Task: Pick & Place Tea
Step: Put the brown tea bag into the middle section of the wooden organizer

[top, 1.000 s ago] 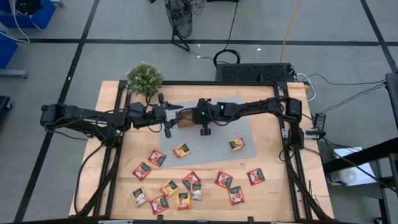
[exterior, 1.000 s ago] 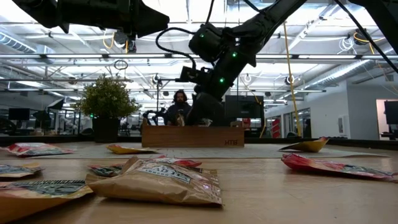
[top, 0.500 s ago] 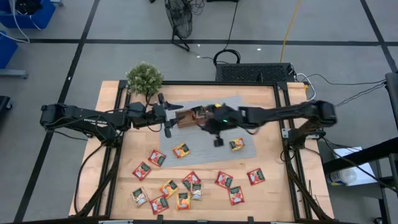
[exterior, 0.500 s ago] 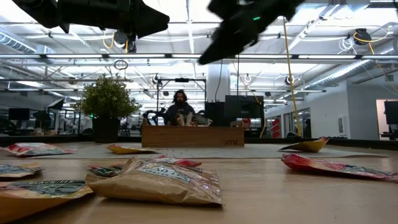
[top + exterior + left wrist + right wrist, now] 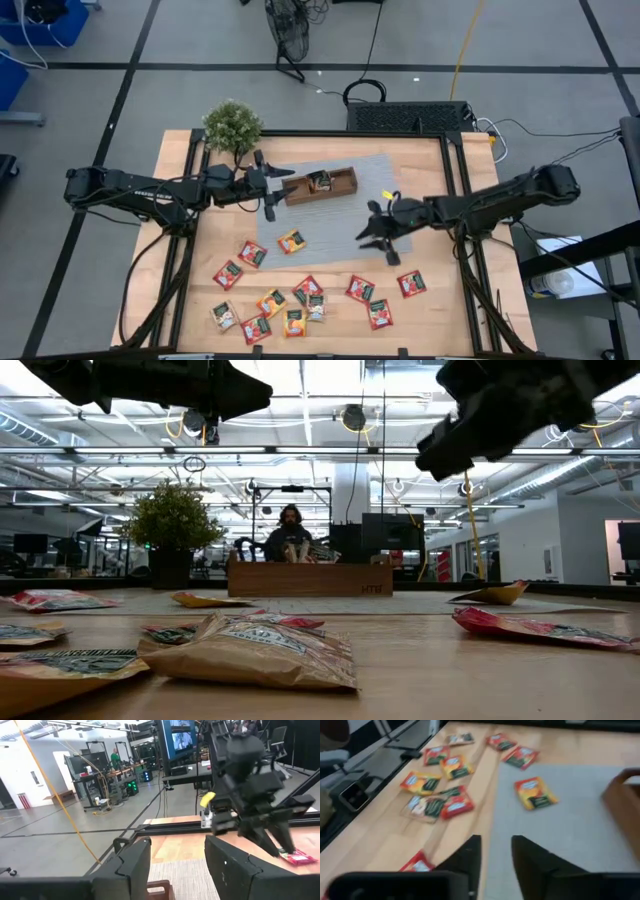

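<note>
Between picks: our right gripper (image 5: 385, 238) hangs part-open and empty over the mat (image 5: 400, 180), needing another packet (image 5: 361, 289) next.

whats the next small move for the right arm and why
Probably lower the right pincer straight down. It hangs open and empty above the grey mat, and in the low view the orange-yellow square tea packet lies on that mat roughly beneath it, so descending should bring the fingers around it.

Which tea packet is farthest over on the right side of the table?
The red packet near the table's right edge. It lies by itself, and every other packet showing is farther left, the closest being two red ones.
</note>
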Robot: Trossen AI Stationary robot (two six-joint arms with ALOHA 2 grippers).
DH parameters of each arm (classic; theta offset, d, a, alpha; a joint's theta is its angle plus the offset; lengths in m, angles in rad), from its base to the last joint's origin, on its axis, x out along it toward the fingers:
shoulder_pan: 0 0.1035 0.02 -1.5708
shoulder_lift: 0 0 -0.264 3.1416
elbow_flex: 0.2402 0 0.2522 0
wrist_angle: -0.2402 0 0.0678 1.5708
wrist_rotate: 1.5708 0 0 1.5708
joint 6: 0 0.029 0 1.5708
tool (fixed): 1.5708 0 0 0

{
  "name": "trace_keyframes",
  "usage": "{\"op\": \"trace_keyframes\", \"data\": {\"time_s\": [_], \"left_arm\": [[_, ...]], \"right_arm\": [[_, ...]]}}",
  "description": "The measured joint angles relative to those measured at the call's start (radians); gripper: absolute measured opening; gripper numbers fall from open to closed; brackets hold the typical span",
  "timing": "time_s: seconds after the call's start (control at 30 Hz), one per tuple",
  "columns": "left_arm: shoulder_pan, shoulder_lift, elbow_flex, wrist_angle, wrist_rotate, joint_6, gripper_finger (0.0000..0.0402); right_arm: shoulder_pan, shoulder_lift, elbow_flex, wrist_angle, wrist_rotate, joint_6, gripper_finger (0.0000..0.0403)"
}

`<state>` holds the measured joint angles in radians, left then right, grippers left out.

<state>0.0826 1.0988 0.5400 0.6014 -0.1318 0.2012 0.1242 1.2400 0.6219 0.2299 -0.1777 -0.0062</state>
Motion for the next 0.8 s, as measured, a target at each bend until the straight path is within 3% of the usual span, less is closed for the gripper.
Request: {"op": "trace_keyframes", "data": {"time_s": [0.17, 0.33, 0.47, 0.6, 0.8], "left_arm": [[0.000, 0.000, 0.000, 0.000, 0.000, 0.003, 0.0197], [0.000, 0.000, 0.000, -0.011, 0.024, -0.087, 0.0204], [-0.034, 0.000, 0.035, -0.350, 0.198, -0.236, 0.0192], [-0.175, 0.014, 0.106, -0.758, 0.082, -0.401, 0.0172], [-0.521, 0.106, 0.193, -0.748, 0.053, -0.658, 0.0143]], "right_arm": [[0.094, 0.105, 0.000, 0.112, 0.048, -0.008, 0.0164], [0.144, 0.164, 0.006, 0.173, 0.046, -0.012, 0.0186], [0.169, 0.171, 0.006, 0.172, 0.049, 0.006, 0.0182], [0.194, 0.170, 0.006, 0.170, 0.050, 0.016, 0.0172], [0.212, 0.170, 0.006, 0.171, 0.050, -0.060, 0.0160]]}}
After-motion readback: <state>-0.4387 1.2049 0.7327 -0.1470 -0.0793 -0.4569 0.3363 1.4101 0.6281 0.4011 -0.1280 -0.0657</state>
